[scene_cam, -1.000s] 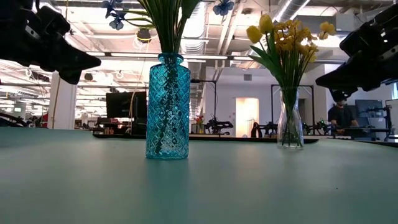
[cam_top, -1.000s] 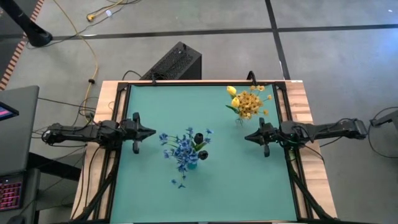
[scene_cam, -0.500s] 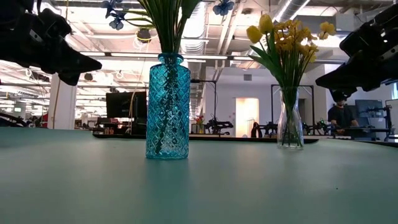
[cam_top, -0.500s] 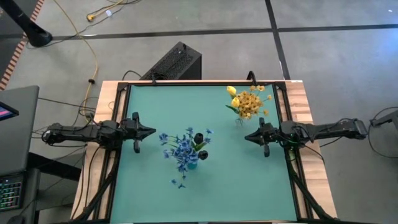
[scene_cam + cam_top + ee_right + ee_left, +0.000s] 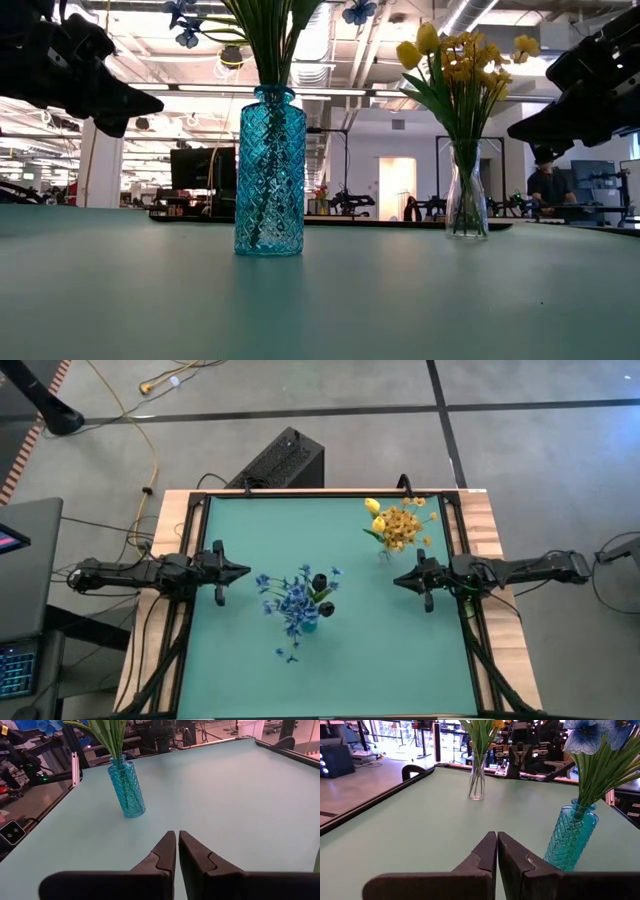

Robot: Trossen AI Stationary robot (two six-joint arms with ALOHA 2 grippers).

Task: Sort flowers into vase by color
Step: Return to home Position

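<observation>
- Teal glass marks the anchor: the blue vase (image 5: 308, 622) stands upright on the table (image 5: 250, 670), holding the blue sprays (image 5: 292, 600) and the dark buds (image 5: 320, 581)
- The clear vase (image 5: 386, 553) stands well apart from the blue vase, farther back and to its right, and carries all the yellow flowers (image 5: 400, 525)
- No loose stem shows on the table around the blue vase, so the colour sort looks complete
- The left gripper (image 5: 497, 837) hovers off to the blue vase's left, near the table edge, with its fingers pressed together and nothing between them
- The right gripper (image 5: 177, 836) hovers on the blue vase's other side, near the clear vase, likewise clenched and empty
- Over the last second almost nothing has changed: the left gripper settles a touch in the low view, then both arms stay put, and neither vase nor any bloom has shifted
- That stillness suggests the retreat to the rest pose is finished or nearly so, and no flower is left to handle
</observation>
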